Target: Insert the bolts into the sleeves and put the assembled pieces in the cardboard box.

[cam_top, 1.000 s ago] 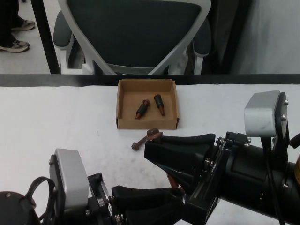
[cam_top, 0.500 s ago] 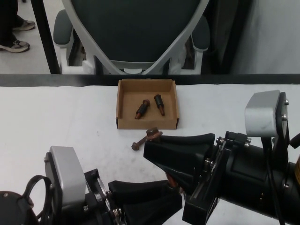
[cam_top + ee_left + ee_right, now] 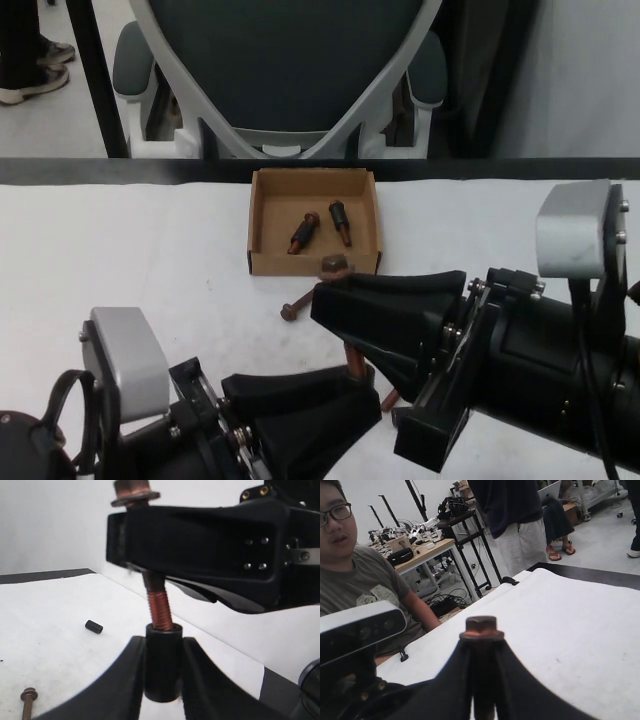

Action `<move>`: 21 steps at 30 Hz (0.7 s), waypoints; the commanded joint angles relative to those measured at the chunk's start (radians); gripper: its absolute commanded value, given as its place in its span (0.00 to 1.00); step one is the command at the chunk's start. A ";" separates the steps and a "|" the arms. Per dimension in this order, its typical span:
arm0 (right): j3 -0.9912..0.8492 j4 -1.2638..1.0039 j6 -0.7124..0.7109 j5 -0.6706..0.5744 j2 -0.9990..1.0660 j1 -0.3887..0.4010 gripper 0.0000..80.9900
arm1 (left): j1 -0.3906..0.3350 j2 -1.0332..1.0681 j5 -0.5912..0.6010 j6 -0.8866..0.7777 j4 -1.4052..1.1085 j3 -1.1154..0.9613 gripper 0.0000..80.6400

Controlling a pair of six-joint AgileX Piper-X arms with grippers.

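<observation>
Cardboard makes up the one container, an open cardboard box at the far middle of the white surface. Two assembled pieces lie inside it side by side, apart from each other, one nearer the box's middle and the other towards its right wall. Three bolts can be counted outside the box. A loose bolt lies flat just in front of its front wall, and a second bolt is held upright a little nearer the arms. Two sleeves can be counted as well. One black sleeve is held, and a loose sleeve lies on its side on the surface, though its place relative to the box cannot be told. Both arms are held well up on the near side of the box, reaching forward and meeting in front of it. The right pincer is clamped on the bolt just under its hexagonal head, with the threaded shank pointing down. The left pincer grips the sleeve upright from both sides, directly beneath. The copper thread meets the sleeve's open top and appears to sit just inside its mouth.
</observation>
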 commanded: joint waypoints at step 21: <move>-0.005 0.071 0.045 -0.185 -0.088 0.002 0.00 | 0.132 -0.003 -0.090 -0.076 -0.076 -0.014 0.01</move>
